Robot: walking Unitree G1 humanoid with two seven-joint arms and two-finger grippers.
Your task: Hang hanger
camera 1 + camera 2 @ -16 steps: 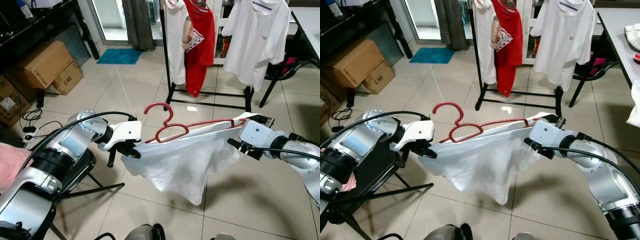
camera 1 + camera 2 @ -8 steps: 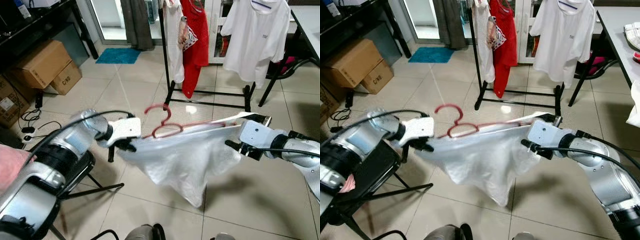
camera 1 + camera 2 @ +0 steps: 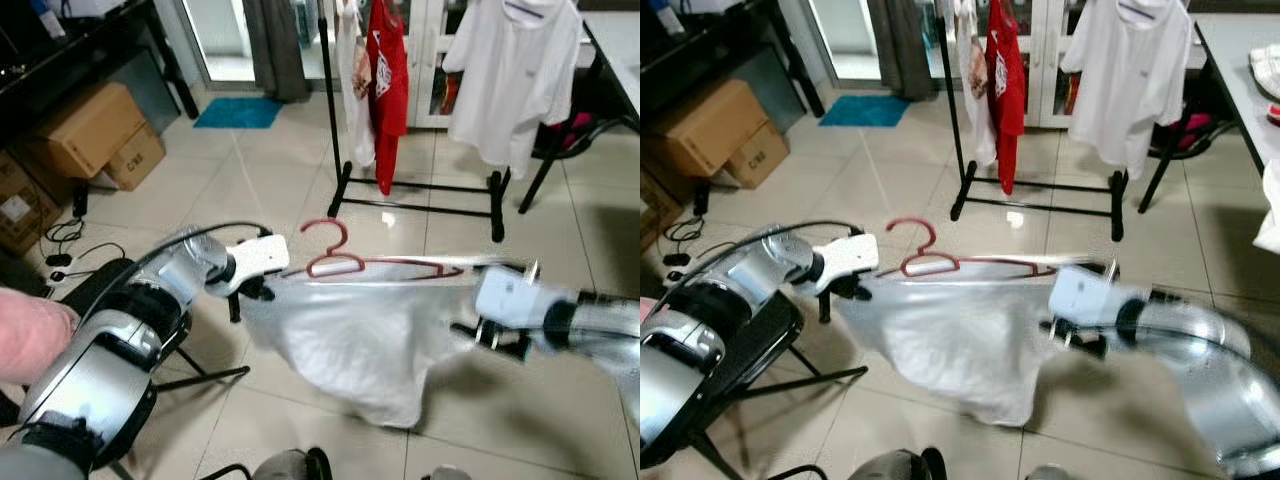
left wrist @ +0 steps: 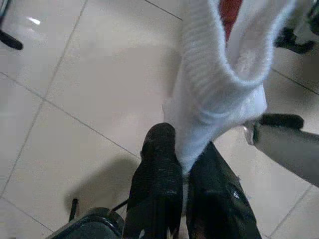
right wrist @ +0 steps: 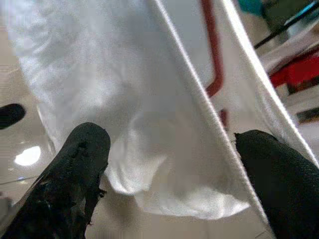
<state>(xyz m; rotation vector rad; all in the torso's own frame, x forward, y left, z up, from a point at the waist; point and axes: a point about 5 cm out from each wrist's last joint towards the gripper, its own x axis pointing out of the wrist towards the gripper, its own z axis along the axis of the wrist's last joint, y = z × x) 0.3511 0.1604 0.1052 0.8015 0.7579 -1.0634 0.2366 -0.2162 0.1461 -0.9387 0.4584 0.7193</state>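
The black clothes rack (image 3: 420, 190) stands well ahead across the tiled floor (image 3: 280, 160), already carrying a red shirt (image 3: 390, 70) and white shirts, while the red hanger (image 3: 345, 262) with its white garment (image 3: 350, 340) hangs stretched between the two arms, in front of the robot. The likeliest trouble is the garment sliding off: it sags heavily below the hanger, and any uneven pull between the arms could tip the hanger and spill it. The hook could also miss the rail, whose top is cut off by the frame edge.

The left gripper (image 4: 183, 169) is pinched narrowly on a fold of the white cloth. The right gripper (image 5: 172, 164) has its fingers spread wide with fabric and the red bar between them, so its hold looks loose. In the head views the right arm is blurred, so its contact there cannot be made out.
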